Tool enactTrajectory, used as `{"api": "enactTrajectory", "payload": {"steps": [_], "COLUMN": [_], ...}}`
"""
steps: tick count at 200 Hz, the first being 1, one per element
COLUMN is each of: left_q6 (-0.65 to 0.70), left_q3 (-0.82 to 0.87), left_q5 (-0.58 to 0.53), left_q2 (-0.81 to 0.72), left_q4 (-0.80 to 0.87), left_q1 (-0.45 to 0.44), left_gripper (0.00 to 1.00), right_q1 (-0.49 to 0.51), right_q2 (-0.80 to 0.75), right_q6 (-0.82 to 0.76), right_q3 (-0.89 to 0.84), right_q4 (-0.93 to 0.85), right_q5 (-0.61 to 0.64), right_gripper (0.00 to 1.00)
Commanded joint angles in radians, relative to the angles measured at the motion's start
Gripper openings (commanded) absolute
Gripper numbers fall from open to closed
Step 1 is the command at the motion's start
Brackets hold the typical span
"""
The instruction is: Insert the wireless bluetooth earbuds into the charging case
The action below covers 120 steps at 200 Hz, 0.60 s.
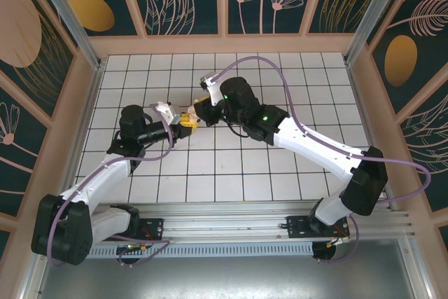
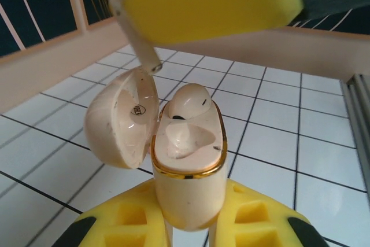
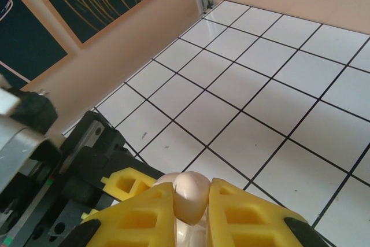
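Cream earbud (image 3: 189,188) pinched by its bulb between closed yellow pads of right pincer (image 3: 193,207). Stem hanging down, tip just beside upper rim of open lid (image 2: 118,122) in left wrist view. Held in air above table (image 2: 277,154), just over charging case (image 2: 188,189). Second earbud (image 2: 191,101) already seated in far socket; near socket (image 2: 176,138) empty. Case upright, clamped low on its body by closed left pincer (image 2: 188,227), lid swung open to the side. Likely step in hand: lining stem up with near socket. Bud judged very light, hard and glossy, so slippery and prone to twist or pop out of the pads. Best gripped across bulb, leaving stem free to enter. Case smooth and rigid; lid hinge probably delicate, so avoid knocking lid with stem. Any magnetic pull at socket: cannot tell.
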State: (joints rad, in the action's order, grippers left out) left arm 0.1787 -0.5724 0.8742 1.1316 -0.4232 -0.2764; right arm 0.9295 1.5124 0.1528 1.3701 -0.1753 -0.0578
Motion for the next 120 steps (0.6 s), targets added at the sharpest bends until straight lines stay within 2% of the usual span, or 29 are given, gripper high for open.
{"api": "enactTrajectory", "payload": {"steps": [1, 35, 68, 120], "left_q6": [0.081, 0.115, 0.094, 0.028], "left_q3": [0.024, 0.036, 0.062, 0.068], "left_q5": [-0.069, -0.109, -0.151, -0.12], "left_q2": [-0.046, -0.059, -0.079, -0.075], "left_q4": [-0.053, -0.069, -0.125, -0.164], "left_q1": [-0.008, -0.01, -0.012, -0.011], "left_gripper": [0.02, 0.02, 0.02, 0.02], "right_q1": [0.023, 0.064, 0.071, 0.062], "right_q2": [-0.023, -0.047, -0.049, -0.025], "right_q6": [-0.038, -0.061, -0.057, -0.057], "right_q3": [0.017, -0.007, -0.025, -0.025], "right_q4": [0.046, 0.048, 0.053, 0.075], "right_q5": [0.011, 0.069, 0.097, 0.081], "right_gripper": [0.17, 0.17, 0.17, 0.17]}}
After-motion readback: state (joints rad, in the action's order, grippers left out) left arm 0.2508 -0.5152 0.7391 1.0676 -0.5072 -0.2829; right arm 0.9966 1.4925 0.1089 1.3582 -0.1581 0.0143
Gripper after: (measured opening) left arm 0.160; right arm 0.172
